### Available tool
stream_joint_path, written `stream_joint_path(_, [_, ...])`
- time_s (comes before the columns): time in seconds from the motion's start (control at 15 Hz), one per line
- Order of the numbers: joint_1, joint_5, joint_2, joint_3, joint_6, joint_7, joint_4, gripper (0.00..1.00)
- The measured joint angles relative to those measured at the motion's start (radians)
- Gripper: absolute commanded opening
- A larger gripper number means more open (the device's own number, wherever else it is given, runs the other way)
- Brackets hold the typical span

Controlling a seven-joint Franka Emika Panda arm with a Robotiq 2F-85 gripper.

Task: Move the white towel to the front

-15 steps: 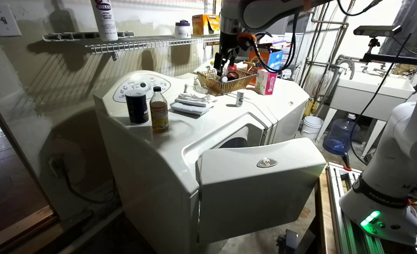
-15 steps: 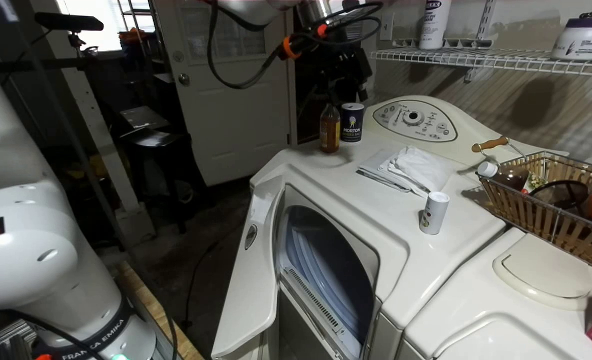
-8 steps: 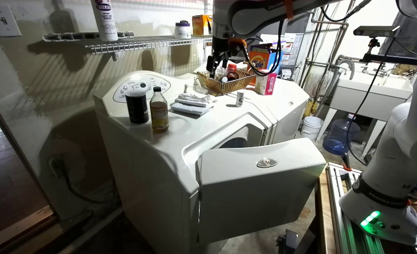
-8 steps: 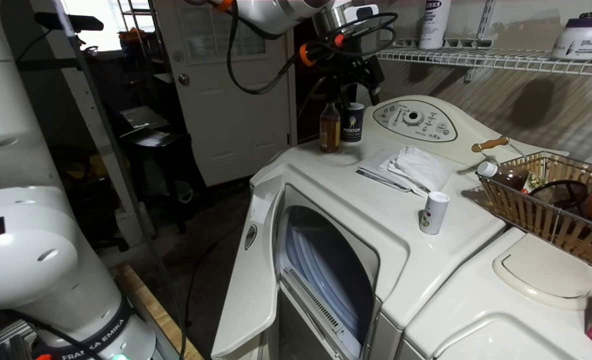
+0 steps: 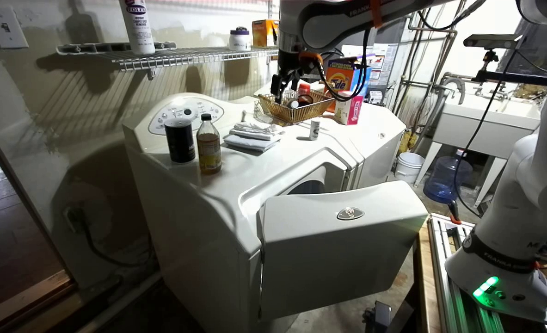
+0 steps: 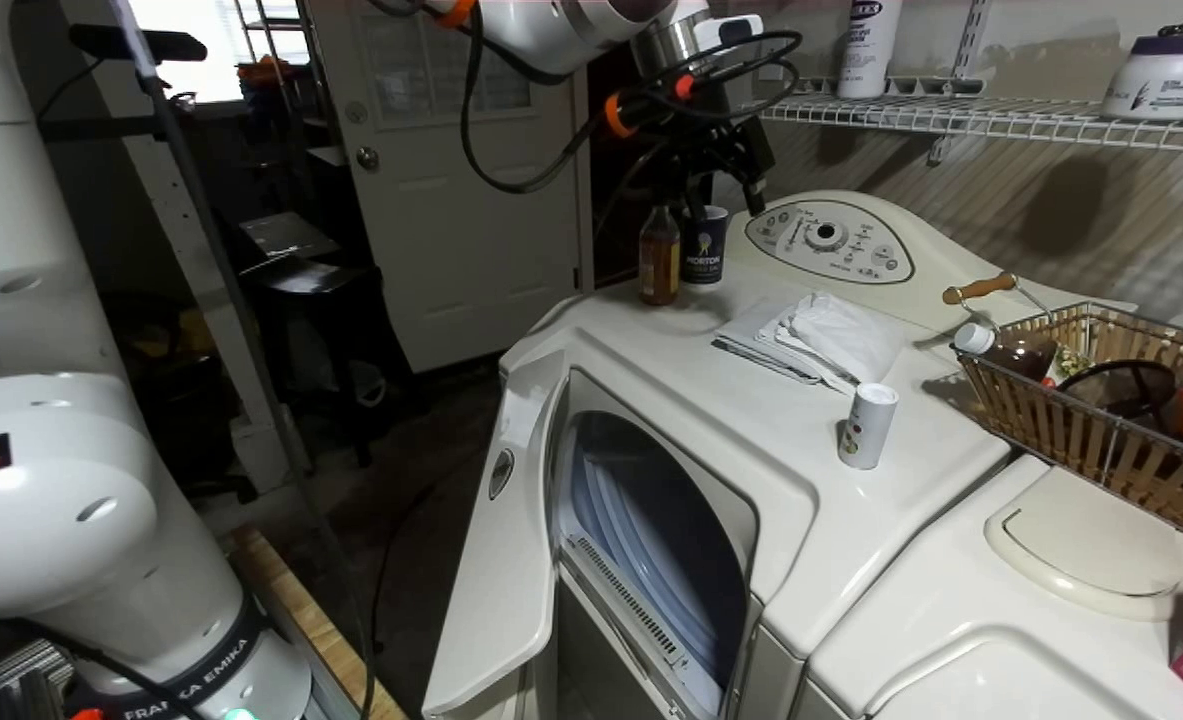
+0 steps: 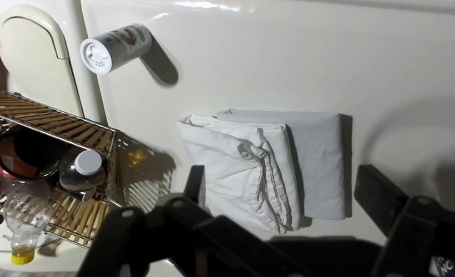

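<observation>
The white towel is a folded, rumpled cloth lying on the white machine top, partly over a flatter pale grey folded cloth. The towel also shows in both exterior views. My gripper is open and empty. In the wrist view its fingers stand wide apart, one at each side of the cloths. In both exterior views the gripper hangs above the machine top, apart from the towel.
A small white shaker and a wicker basket with bottles stand beside the towel. A dark salt canister and an amber bottle stand on the other side. A wire shelf runs above. The machine door hangs open.
My gripper has moved left and slightly down in an exterior view, right and down in an exterior view, mostly in the first half second. The towel has not moved.
</observation>
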Motion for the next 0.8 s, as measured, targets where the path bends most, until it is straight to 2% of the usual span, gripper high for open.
stream_joint_path(0.8, [0.000,0.008,0.276,-0.048,0.044,-0.083,0.196,1.00])
